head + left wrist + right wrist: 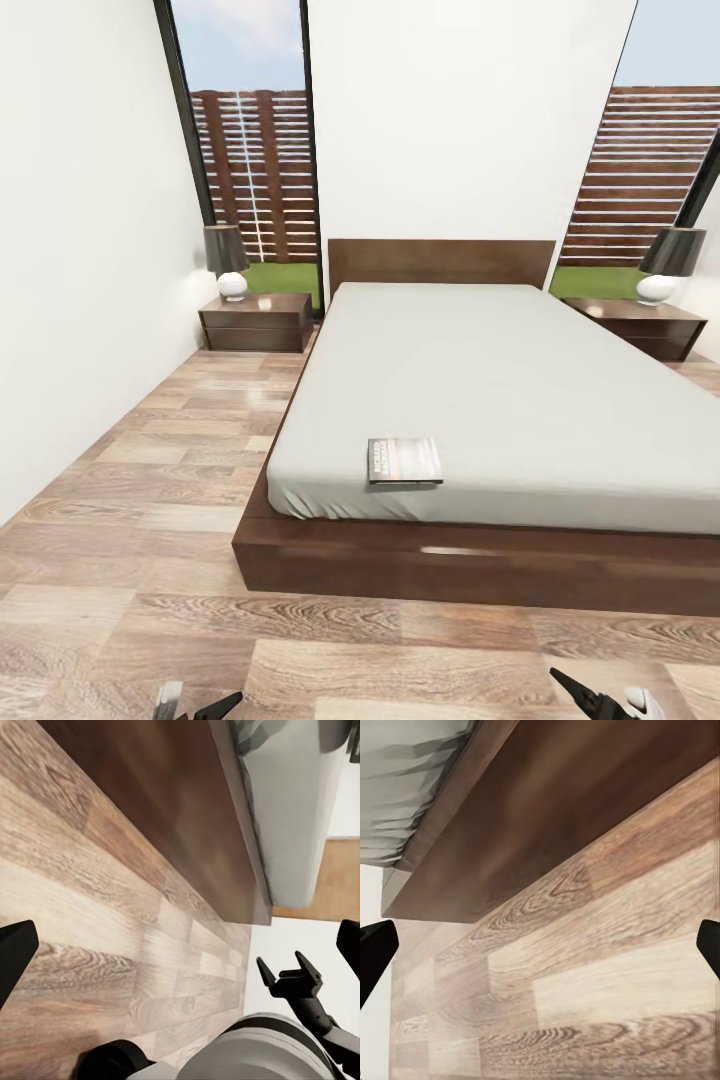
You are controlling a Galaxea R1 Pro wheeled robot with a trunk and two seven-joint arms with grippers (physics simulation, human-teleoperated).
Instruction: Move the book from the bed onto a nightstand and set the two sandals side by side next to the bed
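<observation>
Bed (500,400): low dark wooden frame, pale grey mattress, headboard standing against the white back wall. The book (404,460) is lying flat on the mattress near the foot edge, toward the bed's left corner, just inside the rim.

Nightstands: one (256,322) at the bed's left and one (650,325) at its right, each carrying a lamp (227,262), each in front of a tall window.

Floor (150,480): light wood planks, lying open between the left wall and the bed's side, and across the foot of the frame.

Left end effector (195,706) and right end effector (600,700): both hanging low over the floor before the bed's foot; fingers spread wide, holding nothing.
</observation>
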